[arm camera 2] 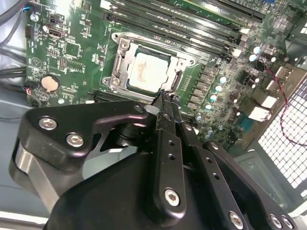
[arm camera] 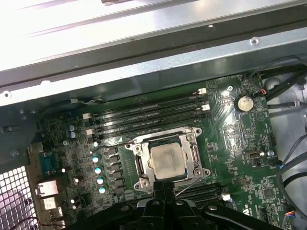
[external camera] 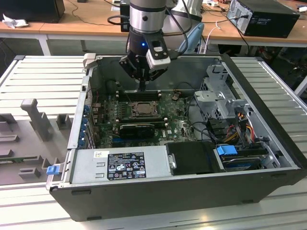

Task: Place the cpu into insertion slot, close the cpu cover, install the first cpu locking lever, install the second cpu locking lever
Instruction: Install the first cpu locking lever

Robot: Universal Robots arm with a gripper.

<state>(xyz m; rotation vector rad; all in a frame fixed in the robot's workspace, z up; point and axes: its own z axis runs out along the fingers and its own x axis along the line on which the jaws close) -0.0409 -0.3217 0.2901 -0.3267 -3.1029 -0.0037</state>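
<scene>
We log cpu [arm camera: 167, 162] seated in insertion slot [arm camera: 142, 167] w/ cpu cover [arm camera: 165, 140] apparently down; gripper [arm camera 2: 165, 98] clenched, empty, above slot edge; levers unclear.

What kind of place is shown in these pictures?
Probably a robotics lab or workshop: a robot arm works over an open computer case on a slatted metal bench, with wooden desks behind.

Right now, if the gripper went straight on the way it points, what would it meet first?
Likely the gripper meets the cpu cover at its rim beside the cpu, or the motherboard there; depth unclear.
</scene>
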